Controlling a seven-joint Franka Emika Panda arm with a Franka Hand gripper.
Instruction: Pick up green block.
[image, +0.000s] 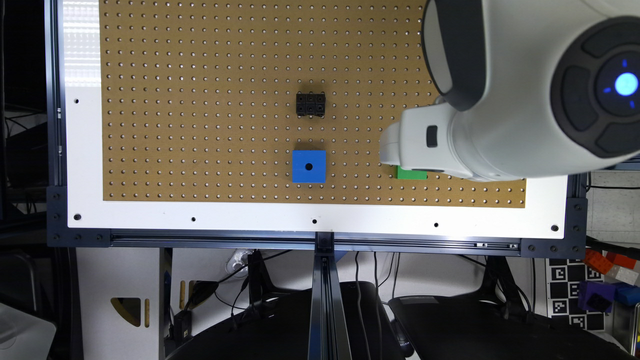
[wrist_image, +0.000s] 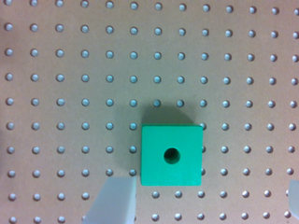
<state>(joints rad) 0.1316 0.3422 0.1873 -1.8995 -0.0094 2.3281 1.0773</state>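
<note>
The green block lies flat on the brown pegboard, its round dark hole facing up. My gripper hovers above it and is open: one pale finger stands beside one side of the block, and the edge of the other finger is far off on the opposite side. Neither finger touches the block. In the exterior view only a green strip of the block peeks out below the white gripper, towards that view's right.
A blue cube with a hole sits near the middle of the pegboard, to the exterior view's left of the green block. A small black part stands behind it. A white border frames the board.
</note>
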